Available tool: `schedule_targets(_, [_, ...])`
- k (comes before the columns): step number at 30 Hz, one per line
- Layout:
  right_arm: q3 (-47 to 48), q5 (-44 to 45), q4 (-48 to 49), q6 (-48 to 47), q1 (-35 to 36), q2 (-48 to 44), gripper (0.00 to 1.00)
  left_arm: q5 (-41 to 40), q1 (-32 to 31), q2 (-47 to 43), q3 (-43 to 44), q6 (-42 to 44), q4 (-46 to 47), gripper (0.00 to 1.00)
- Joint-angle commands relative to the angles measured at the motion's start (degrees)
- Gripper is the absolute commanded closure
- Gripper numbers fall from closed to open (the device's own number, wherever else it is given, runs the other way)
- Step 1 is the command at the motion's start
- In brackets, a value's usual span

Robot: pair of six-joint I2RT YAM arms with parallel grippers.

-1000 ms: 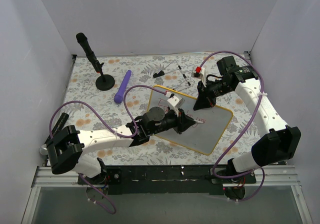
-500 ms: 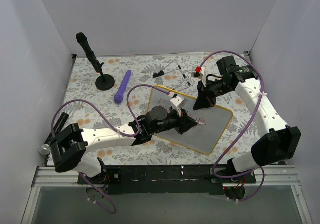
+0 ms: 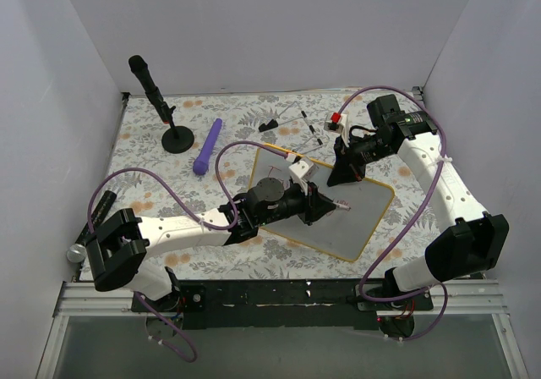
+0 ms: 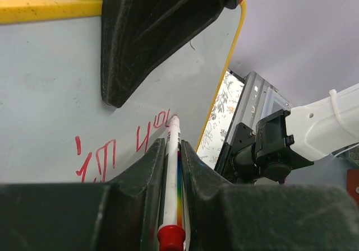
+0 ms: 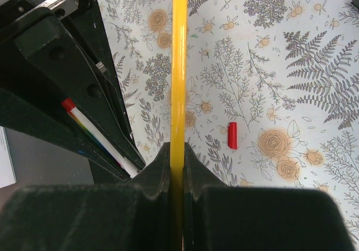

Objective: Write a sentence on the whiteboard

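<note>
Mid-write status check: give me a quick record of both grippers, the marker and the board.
left gripper: shut on the marker
marker: tip at the whiteboard, by the last red letters
right gripper: shut on the whiteboard's yellow rim
sentence: red handwriting, too skewed to read whole
red cap: lying on the table, off the board
</note>
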Motion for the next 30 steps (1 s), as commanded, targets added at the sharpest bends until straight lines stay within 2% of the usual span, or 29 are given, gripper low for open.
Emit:
schedule_targets(1, [1.0, -5.8, 2.0, -1.6, -0.1, -2.1, 0.99, -1.6, 0.9, -0.3, 2.9, 0.9, 1.2, 1.0])
schedule_targets(30, [1.2, -5.9, 1.8, -1.6, -0.1, -1.8, 0.99, 2.2, 1.5, -0.2, -1.2, -2.2, -1.2, 1.0])
